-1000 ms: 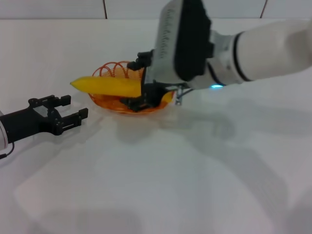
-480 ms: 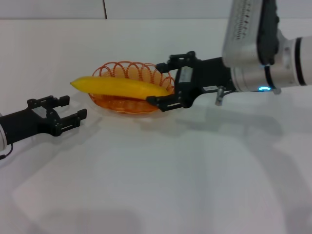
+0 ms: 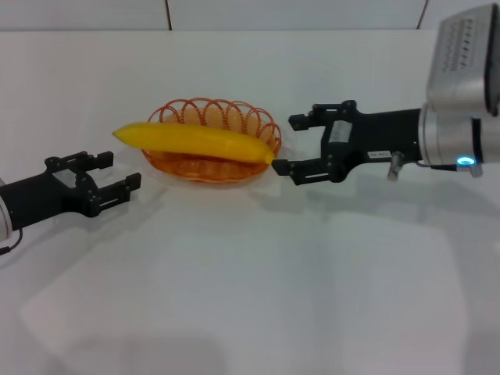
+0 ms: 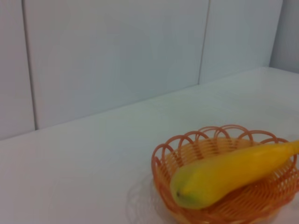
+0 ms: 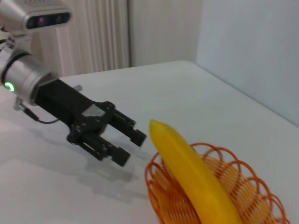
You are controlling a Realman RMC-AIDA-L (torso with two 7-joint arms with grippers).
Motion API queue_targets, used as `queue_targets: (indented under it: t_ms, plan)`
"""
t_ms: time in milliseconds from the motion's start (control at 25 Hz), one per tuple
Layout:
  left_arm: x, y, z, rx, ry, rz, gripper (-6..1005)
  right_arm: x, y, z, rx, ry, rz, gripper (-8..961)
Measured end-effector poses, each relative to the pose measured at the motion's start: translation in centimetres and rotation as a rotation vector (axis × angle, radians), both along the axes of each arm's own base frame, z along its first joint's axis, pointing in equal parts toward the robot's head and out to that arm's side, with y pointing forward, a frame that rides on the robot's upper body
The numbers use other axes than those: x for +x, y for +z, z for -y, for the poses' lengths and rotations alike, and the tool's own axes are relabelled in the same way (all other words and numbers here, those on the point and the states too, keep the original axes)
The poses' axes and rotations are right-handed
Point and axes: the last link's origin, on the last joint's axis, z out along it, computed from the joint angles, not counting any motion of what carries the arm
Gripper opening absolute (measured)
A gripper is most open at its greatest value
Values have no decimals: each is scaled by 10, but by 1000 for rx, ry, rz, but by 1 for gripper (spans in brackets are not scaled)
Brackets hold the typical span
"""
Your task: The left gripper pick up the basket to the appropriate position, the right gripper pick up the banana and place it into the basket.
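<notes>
The yellow banana [image 3: 191, 141] lies across the orange wire basket [image 3: 212, 168] in the middle of the white table, its ends reaching past the rim. It also shows in the left wrist view [image 4: 229, 174] and the right wrist view [image 5: 191, 172], lying in the basket [image 4: 163, 163] [image 5: 243, 182]. My right gripper [image 3: 297, 144] is open and empty just right of the basket, clear of the banana's tip. My left gripper [image 3: 113, 173] is open and empty on the left, a short way from the basket; it also shows in the right wrist view [image 5: 127, 144].
The white table [image 3: 250, 281] spreads wide in front of the basket. A white panelled wall [image 3: 234, 12] runs along the table's far edge.
My right gripper has let go of the banana and drawn back to the right, away from the basket. The banana stays lying across the basket. The left arm has not moved.
</notes>
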Motion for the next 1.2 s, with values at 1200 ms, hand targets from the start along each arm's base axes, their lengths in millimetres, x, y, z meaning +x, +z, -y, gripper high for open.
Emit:
queue_targets:
  t_ms: [1200]
  plan:
    - [3,-1,-2,9,-6,14,666,34,-5,11,30,-62,-70,819]
